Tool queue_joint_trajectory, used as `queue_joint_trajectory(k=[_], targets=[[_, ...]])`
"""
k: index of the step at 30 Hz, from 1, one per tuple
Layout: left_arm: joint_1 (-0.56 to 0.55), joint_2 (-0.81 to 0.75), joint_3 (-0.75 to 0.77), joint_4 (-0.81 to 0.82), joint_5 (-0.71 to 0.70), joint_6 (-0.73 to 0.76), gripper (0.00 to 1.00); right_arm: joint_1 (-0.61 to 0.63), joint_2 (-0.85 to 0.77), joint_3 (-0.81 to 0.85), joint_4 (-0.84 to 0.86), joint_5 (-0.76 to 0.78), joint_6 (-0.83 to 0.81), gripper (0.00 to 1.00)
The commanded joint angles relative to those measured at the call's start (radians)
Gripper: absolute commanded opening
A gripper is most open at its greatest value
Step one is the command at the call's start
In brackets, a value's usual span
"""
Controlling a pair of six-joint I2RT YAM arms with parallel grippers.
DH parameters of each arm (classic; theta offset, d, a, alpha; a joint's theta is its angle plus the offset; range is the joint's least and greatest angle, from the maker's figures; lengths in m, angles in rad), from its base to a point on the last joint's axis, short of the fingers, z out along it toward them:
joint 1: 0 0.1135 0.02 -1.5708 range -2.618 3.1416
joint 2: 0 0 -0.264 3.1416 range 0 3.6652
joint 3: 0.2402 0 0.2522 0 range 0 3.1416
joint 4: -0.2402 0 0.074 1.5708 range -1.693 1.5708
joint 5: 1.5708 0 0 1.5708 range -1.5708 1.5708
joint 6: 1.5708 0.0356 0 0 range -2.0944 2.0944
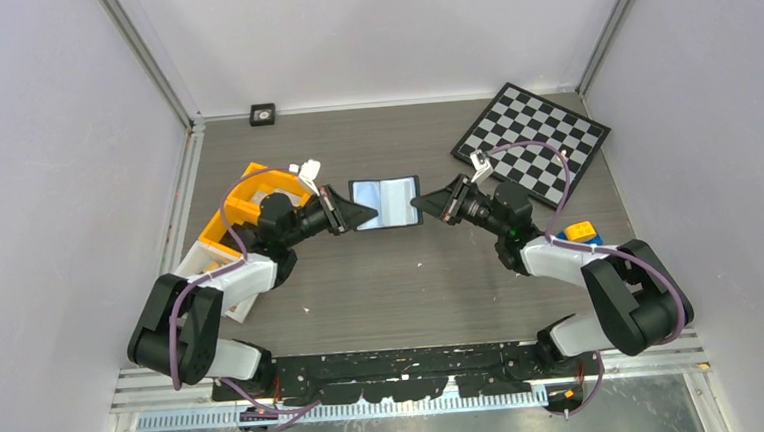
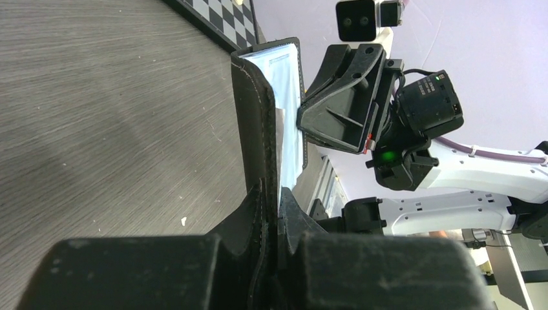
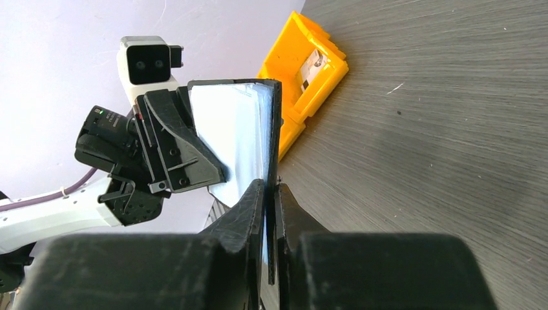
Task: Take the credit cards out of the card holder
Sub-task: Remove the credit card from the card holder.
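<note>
Above the middle of the dark wood-grain counter (image 1: 393, 295), the small flat black folding card holder (image 1: 385, 202) is held spread open and clear of the surface, its pale grey-blue inside facing up. The left fingers (image 1: 363, 215) are pinched narrow on its left edge and the right fingers (image 1: 423, 205) are pinched narrow on its right edge, each wrist view showing the black cover clamped between the pads. Thin pale grey-blue layers, probably the credit cards (image 3: 236, 135), sit tucked against the inner face, and no card lies loose on the counter. So the opening appears done, while the removal itself is all left to do. With both arms busy holding, one would likely have to let go before it could draw a card out.
</note>
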Motion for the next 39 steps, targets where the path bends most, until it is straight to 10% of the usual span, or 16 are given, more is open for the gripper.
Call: queue_joint_trajectory(k=[1,14,26,39], targets=[[-0.008,0.008,0.02,0.053,0.016,0.011,0.0,0.02,-0.001,0.044,0.01,-0.012,-0.02,0.12],[-0.034,0.059,0.051,0.015,0.016,0.035,0.06,0.114,-0.01,0.122,-0.208,0.048,-0.139,0.01],[-0.088,0.117,0.107,-0.231,-0.093,0.158,0.85,0.146,-0.082,0.068,-0.411,0.205,-0.174,0.0],[-0.128,0.304,0.214,-0.338,-0.092,0.188,0.87,0.155,-0.082,0.033,-0.324,0.158,-0.198,0.0]])
